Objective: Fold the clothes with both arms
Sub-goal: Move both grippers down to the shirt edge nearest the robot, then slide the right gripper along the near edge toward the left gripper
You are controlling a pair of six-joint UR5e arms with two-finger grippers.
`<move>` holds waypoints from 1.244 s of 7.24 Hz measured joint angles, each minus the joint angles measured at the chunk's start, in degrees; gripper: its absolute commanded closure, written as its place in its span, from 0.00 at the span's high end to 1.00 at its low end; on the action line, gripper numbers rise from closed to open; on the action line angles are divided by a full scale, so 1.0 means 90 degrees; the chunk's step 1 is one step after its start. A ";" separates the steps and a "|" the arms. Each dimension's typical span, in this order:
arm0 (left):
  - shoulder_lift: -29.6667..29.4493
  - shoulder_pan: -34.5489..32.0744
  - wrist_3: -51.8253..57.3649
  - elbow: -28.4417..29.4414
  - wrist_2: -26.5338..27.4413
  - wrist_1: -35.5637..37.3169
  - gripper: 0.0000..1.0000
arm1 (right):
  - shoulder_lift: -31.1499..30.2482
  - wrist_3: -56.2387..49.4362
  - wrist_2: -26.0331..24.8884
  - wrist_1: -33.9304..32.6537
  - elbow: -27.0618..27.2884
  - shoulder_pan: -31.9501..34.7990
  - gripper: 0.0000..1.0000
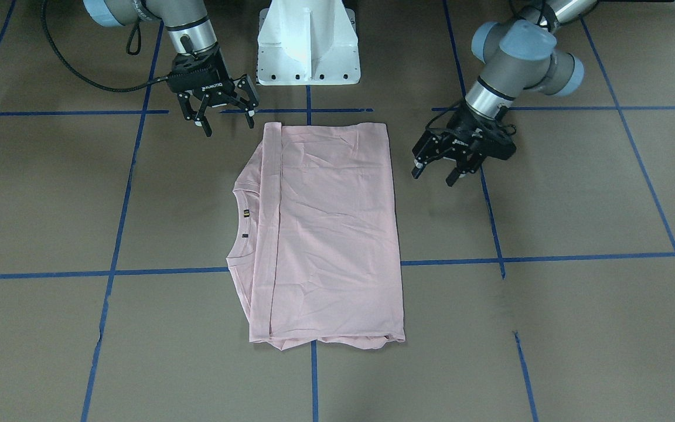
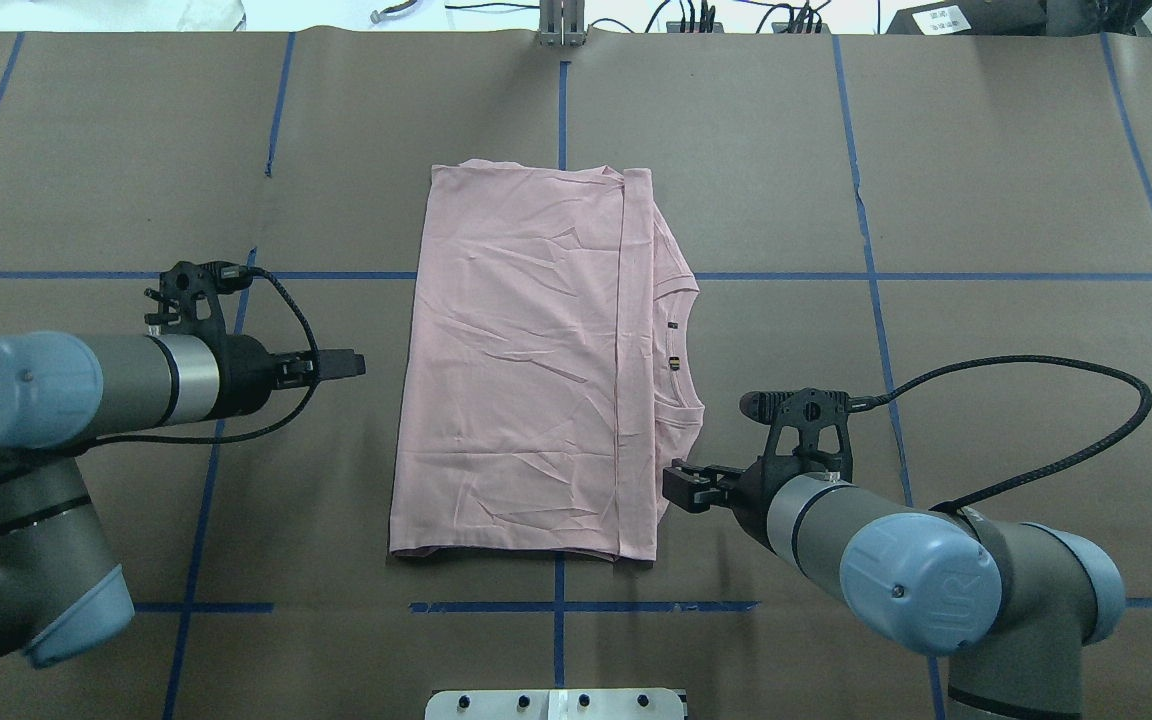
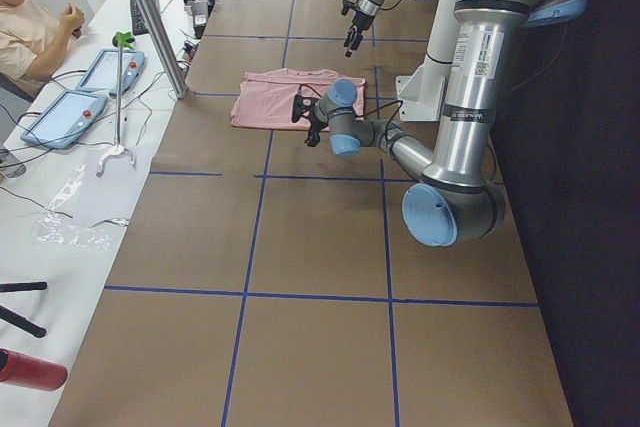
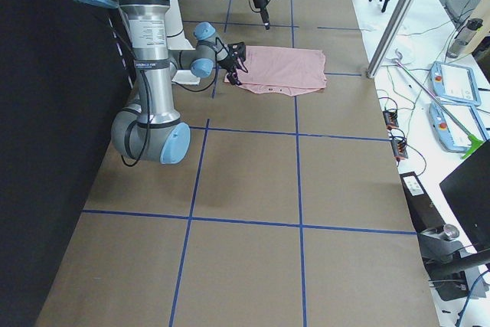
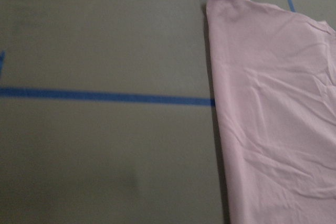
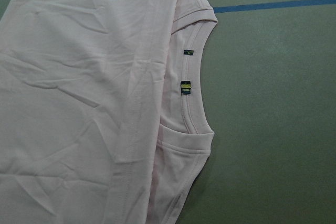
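Both spread wide, holding nothing: left claw (image 1: 433, 174) and right claw (image 1: 229, 126), tilted down low over the table (image 1: 548, 322), one each side of the folded pink shirt (image 1: 326, 234), not touching it. Clearest from the right wrist: two small collar tags (image 6: 185, 87).

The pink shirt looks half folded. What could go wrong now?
1. The collar pokes out past the folded layer of the shirt. The open right hand near that side might pinch only one layer and pull the fold open.
2. The open left hand sits at a different spot along its edge, so an uneven lift could skew the fold.
3. The wrinkles could get pressed in.
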 measured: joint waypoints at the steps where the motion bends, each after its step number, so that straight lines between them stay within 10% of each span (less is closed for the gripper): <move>1: 0.0070 0.0479 -0.0811 -0.0269 0.0395 0.0238 0.64 | -0.0001 0.0014 -0.0004 0.0008 -0.0007 -0.0001 1.00; 9: -0.0360 0.1658 -0.1966 -0.0504 0.0941 0.1773 0.53 | -0.0001 0.0066 -0.0023 0.0008 -0.0048 -0.0001 1.00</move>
